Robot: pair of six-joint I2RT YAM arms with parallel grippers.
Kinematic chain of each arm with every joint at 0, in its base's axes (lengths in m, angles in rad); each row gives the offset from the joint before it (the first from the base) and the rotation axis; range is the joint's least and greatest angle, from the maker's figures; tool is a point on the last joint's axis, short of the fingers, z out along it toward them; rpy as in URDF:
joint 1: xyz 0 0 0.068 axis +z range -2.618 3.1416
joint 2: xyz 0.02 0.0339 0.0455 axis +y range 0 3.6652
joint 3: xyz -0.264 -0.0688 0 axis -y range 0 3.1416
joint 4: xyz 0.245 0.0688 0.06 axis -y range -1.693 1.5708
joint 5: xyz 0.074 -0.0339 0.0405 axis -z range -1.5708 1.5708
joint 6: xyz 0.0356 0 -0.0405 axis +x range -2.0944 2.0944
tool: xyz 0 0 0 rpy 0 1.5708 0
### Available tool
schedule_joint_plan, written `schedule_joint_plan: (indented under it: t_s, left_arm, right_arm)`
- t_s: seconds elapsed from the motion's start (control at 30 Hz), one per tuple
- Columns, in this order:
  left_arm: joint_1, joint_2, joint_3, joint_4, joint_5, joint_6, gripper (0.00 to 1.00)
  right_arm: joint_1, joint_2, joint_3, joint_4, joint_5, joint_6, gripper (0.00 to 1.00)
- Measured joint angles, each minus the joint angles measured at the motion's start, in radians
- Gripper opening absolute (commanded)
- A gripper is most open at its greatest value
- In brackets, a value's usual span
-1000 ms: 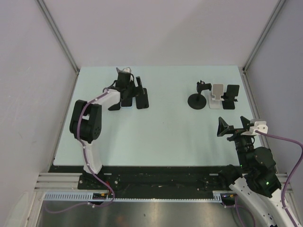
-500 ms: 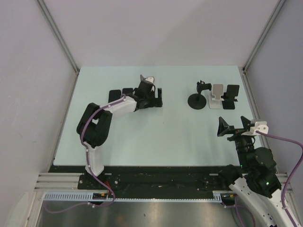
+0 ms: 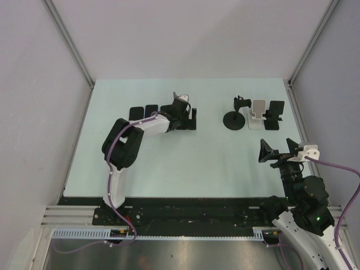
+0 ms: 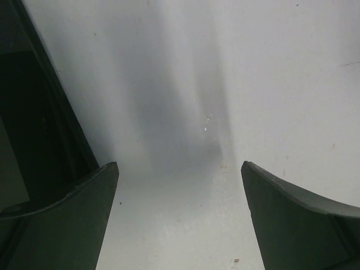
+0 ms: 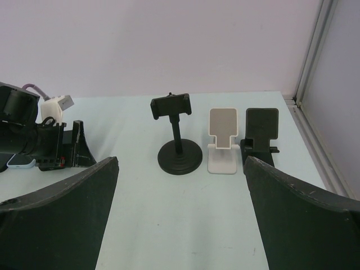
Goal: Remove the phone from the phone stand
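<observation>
Pincer work looks finished, judging by how things lie. Nearest the bases, the right pincer (image 3: 275,147) hangs released and empty. It is held back from the desk (image 3: 185,163) with its camera facing the stands, probably to keep out of the way. Further in, the left pincer (image 3: 190,120) hovers low over bare desk, fingers spread wide and grasping nothing. Just to its left a dark phone (image 3: 151,110) lies flat on the desk among similar slabs, well apart from any stand, which suits a job already done. Off to the right stand the round-based black stand (image 3: 235,116), the white stand (image 3: 258,108) and the black folding stand (image 3: 275,110), each apparently empty.
</observation>
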Motion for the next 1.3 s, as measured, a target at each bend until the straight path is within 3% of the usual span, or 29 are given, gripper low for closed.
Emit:
schedule_joint_plan:
  t_s: [1.0,1.17,1.3]
  left_arm:
    - [0.030,-0.007,0.000,-0.021,-0.053,-0.004,0.97]
    - [0.032,-0.112,-0.035,-0.036,-0.042,-0.010,0.99]
    - [0.040,-0.300,-0.106,-0.033,-0.044,-0.011,1.00]
  right_arm:
    - [-0.005,-0.001,0.000,0.000,0.000,0.000,1.00]
    - [-0.006,-0.008,0.000,0.000,0.000,0.000,1.00]
    - [-0.006,-0.022,0.000,-0.001,0.006,0.000,1.00]
